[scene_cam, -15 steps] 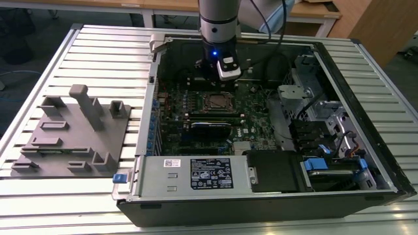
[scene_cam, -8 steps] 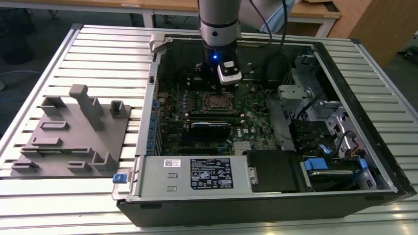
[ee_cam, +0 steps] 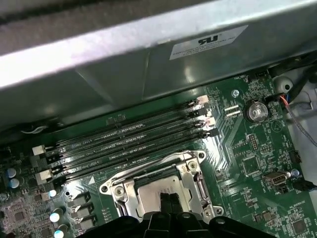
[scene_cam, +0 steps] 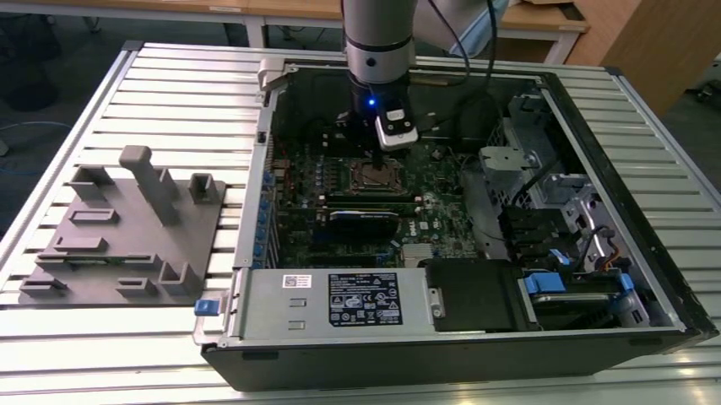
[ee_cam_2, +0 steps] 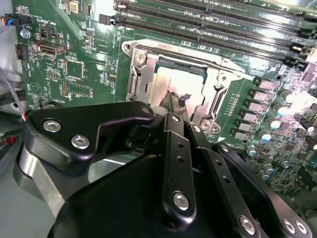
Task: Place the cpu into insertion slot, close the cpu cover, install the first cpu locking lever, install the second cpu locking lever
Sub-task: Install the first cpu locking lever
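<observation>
Open black computer case (scene_cam: 631,253) on ribbed metal table (scene_cam: 169,76), green circuit board (scene_cam: 338,194) inside. Grey moulded fixture (scene_cam: 124,228) beside case, on exterior view's left. One silver arm (scene_cam: 377,42) drops vertically over insertion slot (ee_cam_2: 173,82). Four long black memory slots (ee_cam: 133,144) flank slot. Black gripper (ee_cam_2: 174,101), fingers clenched, tips on dull silver cpu (ee_cam_2: 171,84) seated in slot, silvery cpu cover (ee_cam_2: 218,79) framing it.

Little print can be made out. White labels are seen on the power supply (scene_cam: 338,297) in the exterior view and on the chassis wall (ee_cam: 208,42) above the memory slots (ee_cam: 133,144).
</observation>
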Controlling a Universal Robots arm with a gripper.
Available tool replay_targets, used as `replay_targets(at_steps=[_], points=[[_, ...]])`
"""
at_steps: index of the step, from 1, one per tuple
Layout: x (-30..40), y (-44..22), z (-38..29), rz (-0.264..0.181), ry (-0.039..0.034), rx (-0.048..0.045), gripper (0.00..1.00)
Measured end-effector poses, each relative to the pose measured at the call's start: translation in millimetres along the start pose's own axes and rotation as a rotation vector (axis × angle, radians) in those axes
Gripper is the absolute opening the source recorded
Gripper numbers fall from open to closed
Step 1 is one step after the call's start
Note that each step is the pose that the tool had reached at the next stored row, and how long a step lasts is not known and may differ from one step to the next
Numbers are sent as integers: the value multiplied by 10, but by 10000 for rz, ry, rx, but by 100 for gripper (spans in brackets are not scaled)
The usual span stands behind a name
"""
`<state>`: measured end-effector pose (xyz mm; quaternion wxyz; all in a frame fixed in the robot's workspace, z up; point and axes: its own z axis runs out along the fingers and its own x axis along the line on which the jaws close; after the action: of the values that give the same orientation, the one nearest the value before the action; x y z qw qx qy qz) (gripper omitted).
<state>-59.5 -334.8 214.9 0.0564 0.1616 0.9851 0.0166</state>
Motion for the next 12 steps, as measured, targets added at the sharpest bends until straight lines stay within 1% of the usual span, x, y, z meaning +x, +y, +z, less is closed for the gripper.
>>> replay_targets(at_steps=[6, 12], points=[[-10, 5, -89, -1, 2, -4, 10], [-20, -16, -93, -12, 54, 27, 10]])
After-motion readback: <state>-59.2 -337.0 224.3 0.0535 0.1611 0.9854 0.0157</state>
